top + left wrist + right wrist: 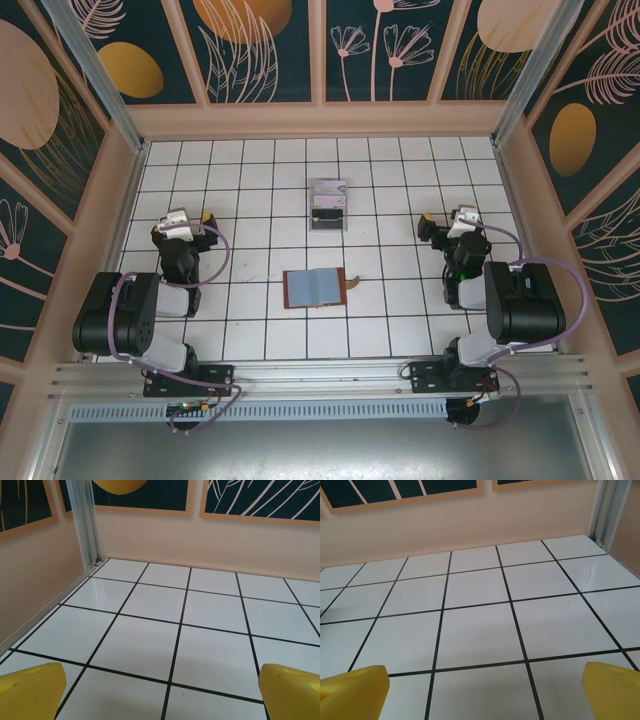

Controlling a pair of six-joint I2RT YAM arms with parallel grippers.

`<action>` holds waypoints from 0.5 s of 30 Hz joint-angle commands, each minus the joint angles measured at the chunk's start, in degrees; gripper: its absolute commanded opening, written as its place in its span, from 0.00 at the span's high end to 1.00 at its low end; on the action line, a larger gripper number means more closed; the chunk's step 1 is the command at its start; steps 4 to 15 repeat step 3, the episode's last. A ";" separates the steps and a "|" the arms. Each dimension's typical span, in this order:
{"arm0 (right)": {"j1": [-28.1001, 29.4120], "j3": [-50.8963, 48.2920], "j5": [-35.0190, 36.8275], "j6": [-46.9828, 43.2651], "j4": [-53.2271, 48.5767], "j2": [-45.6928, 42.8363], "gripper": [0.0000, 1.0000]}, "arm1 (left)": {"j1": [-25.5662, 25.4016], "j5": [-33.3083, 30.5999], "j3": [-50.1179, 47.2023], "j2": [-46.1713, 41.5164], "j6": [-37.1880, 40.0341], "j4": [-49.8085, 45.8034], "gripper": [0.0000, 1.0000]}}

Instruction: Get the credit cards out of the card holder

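The card holder point(313, 288), a brown leather wallet, lies open on the tiled floor midway between the arms, grey-blue inside up and snap tab point(353, 281) at its right. The credit cards are hidden; I cannot make them out against that inside. My left gripper point(182, 219) hovers well left of the holder, open. In the left wrist view, bare tiles show between the left gripper's point(162, 692) yellow fingertips point(32, 692). My right gripper point(448, 222) hangs well to the right, open. Bare floor also separates the right gripper's point(482, 692) yellow fingertips point(615, 690).
A clear plastic box point(327, 205) with dark and pale contents stands one tile beyond the holder. Pale walls point(320, 120) close in the white tiled floor on three sides, with metal posts point(86, 522) in the far corners.
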 commanded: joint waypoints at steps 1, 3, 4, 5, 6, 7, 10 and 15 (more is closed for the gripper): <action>-0.04 -0.62 0.76 0.81 3.43 0.50 0.01 | 0.27 1.07 0.23 0.17 0.47 2.47 0.01; -0.25 -0.41 0.59 0.95 2.98 0.52 0.01 | 0.27 1.06 0.22 0.18 0.47 2.52 0.01; -0.25 -0.41 0.59 0.95 2.98 0.52 0.01 | 0.27 1.06 0.22 0.18 0.47 2.52 0.01; -0.25 -0.41 0.59 0.95 2.98 0.52 0.01 | 0.27 1.06 0.22 0.18 0.47 2.52 0.01; -0.25 -0.41 0.59 0.95 2.98 0.52 0.01 | 0.27 1.06 0.22 0.18 0.47 2.52 0.01; -0.25 -0.41 0.59 0.95 2.98 0.52 0.01 | 0.27 1.06 0.22 0.18 0.47 2.52 0.01; -0.25 -0.41 0.59 0.95 2.98 0.52 0.01 | 0.27 1.06 0.22 0.18 0.47 2.52 0.01; -0.25 -0.41 0.59 0.95 2.98 0.52 0.01 | 0.27 1.06 0.22 0.18 0.47 2.52 0.01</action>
